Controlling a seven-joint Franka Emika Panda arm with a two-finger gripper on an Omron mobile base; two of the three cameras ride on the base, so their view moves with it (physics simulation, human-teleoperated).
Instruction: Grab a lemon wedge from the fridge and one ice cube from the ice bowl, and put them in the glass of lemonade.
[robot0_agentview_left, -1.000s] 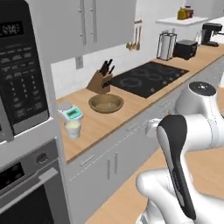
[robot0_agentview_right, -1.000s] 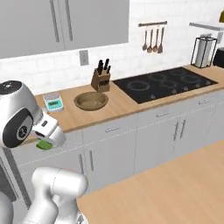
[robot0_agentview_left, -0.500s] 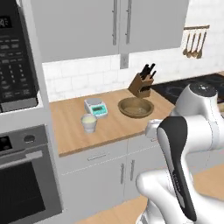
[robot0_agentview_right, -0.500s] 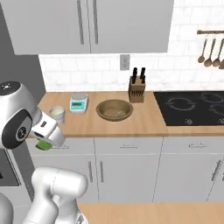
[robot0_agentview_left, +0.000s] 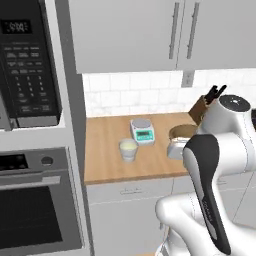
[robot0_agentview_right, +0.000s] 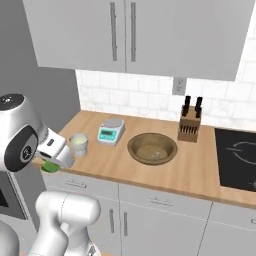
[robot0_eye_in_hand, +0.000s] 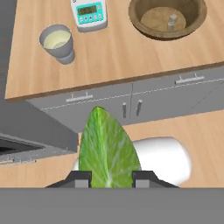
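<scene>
Pincer (robot0_eye_in_hand: 108, 178) on one lemon wedge (robot0_eye_in_hand: 109, 148) — one glass of lemonade (robot0_eye_in_hand: 57, 43), one ice bowl (robot0_eye_in_hand: 167, 18).

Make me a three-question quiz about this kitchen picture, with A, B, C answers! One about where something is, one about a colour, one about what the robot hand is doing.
1. Where does the kitchen scale stand?
A. Between the glass of lemonade and the ice bowl
B. On the stovetop
C. Inside the ice bowl

2. What colour is the lemon wedge?
A. Red
B. Yellowish green
C. Blue

3. What is the end effector doing?
A. Standing open with nothing in it
B. Gripping the knife block
C. Gripping the lemon wedge

Answers: 1 A, the right base view shows the scale on the counter with the glass on one side and the bowl on the other. 2 B, the hand view shows it green. 3 C, the wedge sits between the fingertips.
</scene>
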